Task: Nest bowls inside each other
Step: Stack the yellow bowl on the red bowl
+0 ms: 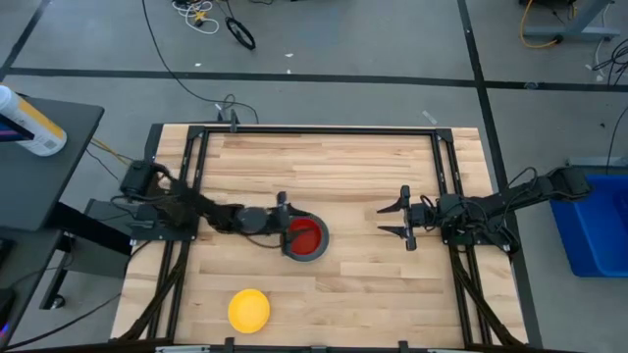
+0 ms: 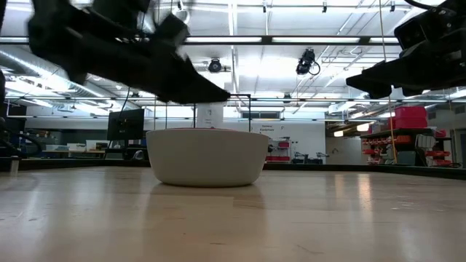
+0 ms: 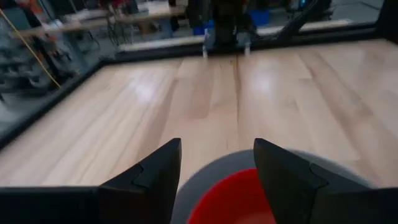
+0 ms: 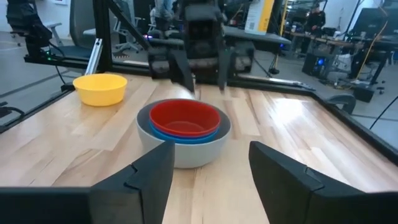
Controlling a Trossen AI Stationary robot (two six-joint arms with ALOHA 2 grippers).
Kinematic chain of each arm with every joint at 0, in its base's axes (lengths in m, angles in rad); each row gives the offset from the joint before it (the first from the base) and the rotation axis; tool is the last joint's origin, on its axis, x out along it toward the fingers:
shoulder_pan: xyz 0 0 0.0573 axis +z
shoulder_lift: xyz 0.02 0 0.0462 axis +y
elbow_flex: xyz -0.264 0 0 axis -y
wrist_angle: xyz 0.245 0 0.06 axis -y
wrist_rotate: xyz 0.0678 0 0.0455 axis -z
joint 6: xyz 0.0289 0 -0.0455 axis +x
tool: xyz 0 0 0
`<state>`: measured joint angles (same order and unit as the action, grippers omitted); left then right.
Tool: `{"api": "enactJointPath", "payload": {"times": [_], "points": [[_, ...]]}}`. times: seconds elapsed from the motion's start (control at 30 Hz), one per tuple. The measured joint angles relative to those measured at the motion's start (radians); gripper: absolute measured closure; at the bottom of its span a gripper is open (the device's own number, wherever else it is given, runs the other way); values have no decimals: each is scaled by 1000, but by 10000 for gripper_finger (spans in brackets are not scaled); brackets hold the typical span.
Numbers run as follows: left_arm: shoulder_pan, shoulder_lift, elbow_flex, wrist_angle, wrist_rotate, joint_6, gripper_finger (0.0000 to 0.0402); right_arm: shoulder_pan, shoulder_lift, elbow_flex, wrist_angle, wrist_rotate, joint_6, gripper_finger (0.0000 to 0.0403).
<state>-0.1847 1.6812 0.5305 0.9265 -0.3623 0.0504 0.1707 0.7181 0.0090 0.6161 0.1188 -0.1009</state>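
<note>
The grey bowl (image 1: pixel 316 248) stood near the middle of the wooden counter (image 1: pixel 343 167), and the red bowl (image 1: pixel 305 234) sat inside it. In the right wrist view a blue rim (image 4: pixel 180 135) showed between the red bowl and the grey one. The left gripper (image 1: pixel 283 225) hung just over the left edge of this stack, with its fingers (image 3: pixel 155 177) apart and nothing between them. The right gripper (image 1: pixel 404 218) waited well to the right of the stack, pointing toward it, with its fingers wide and empty. The yellow bowl (image 1: pixel 249 310) lay alone near the front edge of the counter, apart from both grippers.
</note>
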Motion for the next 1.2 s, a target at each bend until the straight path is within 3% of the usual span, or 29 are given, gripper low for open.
{"api": "enactJointPath", "payload": {"times": [0.27, 0.7, 0.87, 1.2], "points": [[-170, -257, -155, -35, -129, -49, 191, 1, 0, 0, -9, -27, 22, 201], [-542, -469, -165, -572, -348, -449, 191, 1, 0, 0, -16, -98, 61, 224], [-643, -512, -164, -623, -352, -577, 183, 1, 0, 0, -15, -97, 79, 231], [-735, -513, -164, -651, -279, -776, 153, 1, 0, 0, -37, -104, 112, 245]]}}
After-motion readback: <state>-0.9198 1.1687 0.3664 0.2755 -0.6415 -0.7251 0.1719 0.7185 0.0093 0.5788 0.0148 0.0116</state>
